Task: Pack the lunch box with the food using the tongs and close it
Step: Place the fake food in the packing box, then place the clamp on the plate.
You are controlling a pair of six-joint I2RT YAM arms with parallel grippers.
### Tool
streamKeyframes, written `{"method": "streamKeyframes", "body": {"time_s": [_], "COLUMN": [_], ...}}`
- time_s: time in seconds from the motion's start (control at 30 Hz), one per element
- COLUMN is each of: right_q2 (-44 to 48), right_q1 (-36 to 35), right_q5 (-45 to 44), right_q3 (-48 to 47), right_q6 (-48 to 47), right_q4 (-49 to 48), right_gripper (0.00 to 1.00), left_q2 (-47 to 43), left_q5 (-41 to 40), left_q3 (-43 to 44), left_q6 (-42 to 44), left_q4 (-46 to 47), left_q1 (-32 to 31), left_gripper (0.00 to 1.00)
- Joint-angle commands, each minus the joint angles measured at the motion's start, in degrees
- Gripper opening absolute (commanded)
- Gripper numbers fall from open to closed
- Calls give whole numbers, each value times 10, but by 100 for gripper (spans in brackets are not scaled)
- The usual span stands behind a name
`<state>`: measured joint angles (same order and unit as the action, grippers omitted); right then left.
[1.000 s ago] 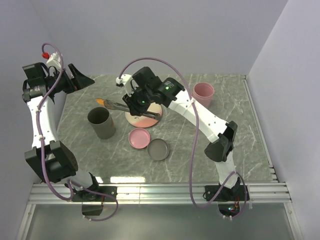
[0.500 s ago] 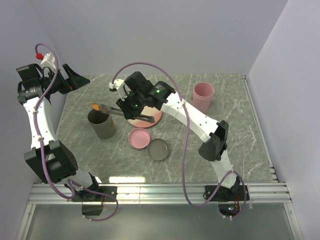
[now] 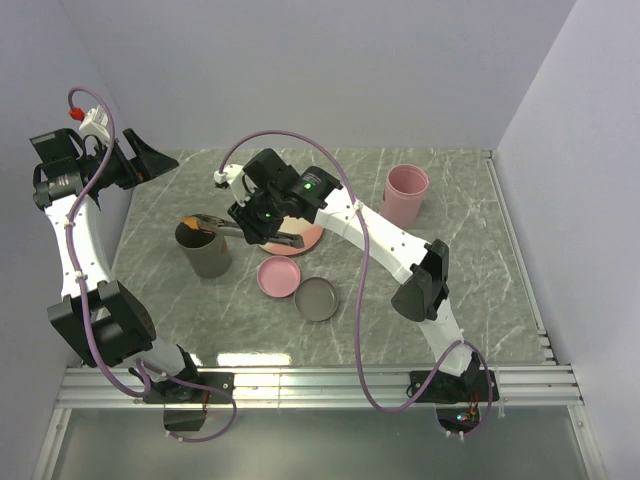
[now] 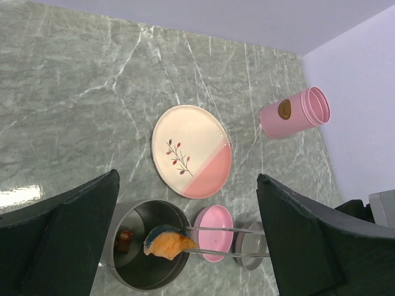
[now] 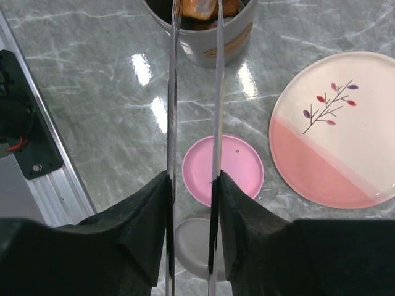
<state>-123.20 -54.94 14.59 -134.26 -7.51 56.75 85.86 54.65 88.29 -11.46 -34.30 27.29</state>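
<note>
Grey-green marble tabletop (image 3: 450,250), pale lilac walls.

Tongs (image 3: 225,226) (image 4: 228,230) (image 5: 172,92): long, slim, silver, two thin arms running nearly parallel. Tips point to 9 o'clock in the top view.

Orange piece (image 3: 190,222) (image 4: 166,242) sits between the tong tips, over the mouth of the grey canister (image 3: 203,258) (image 4: 133,213) (image 5: 222,46). It is bright orange with a dark bluish edge on top.

Grey canister: upright, round, lid off, at 9 o'clock from the plate (image 3: 305,240) (image 4: 191,151) (image 5: 336,129). Small brown piece (image 4: 125,239) lies inside on the bottom.

Pink lid (image 3: 279,276) (image 4: 215,231) (image 5: 222,169) lies flat at 6 o'clock from the plate, grey lid (image 3: 316,299) (image 5: 191,240) just beside it at 4 o'clock. Pink cup (image 3: 405,195) (image 4: 295,113) stands at 2 o'clock from the plate, well apart.

Right gripper (image 3: 262,215) (image 5: 192,185): jaws clamped on the tongs, one jaw pressing each arm from outside around the middle, over the plate's 9 o'clock edge.

Left gripper (image 3: 150,160) (image 4: 188,177): raised at the far left corner, jaws wide apart, holding nothing, well apart from the tongs.
</note>
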Motion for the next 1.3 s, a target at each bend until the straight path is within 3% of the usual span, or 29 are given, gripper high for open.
{"method": "streamKeyframes", "body": {"time_s": [0.0,0.3,0.6,0.9,1.27], "right_q2": [5,11,60,132,194], "right_q1": [-4,-6,27,149,214], "right_q5": [0,-1,-32,26,18], "right_q3": [-21,-27,-22,86,273], "right_q6": [2,5,9,0,-34], "right_q4": [-25,-29,-52,-59,-120], "right_gripper": [43,52,51,50,50], "left_q2": [-16,-16,-15,-13,-19], "left_q5": [17,19,23,25,19], "left_q3": [-2,-1,2,5,-2], "left_q6": [10,6,0,-2,5], "left_q4": [4,5,6,11,8], "left_q1": [4,4,4,4,4], "left_gripper": [99,99,99,99,99]}}
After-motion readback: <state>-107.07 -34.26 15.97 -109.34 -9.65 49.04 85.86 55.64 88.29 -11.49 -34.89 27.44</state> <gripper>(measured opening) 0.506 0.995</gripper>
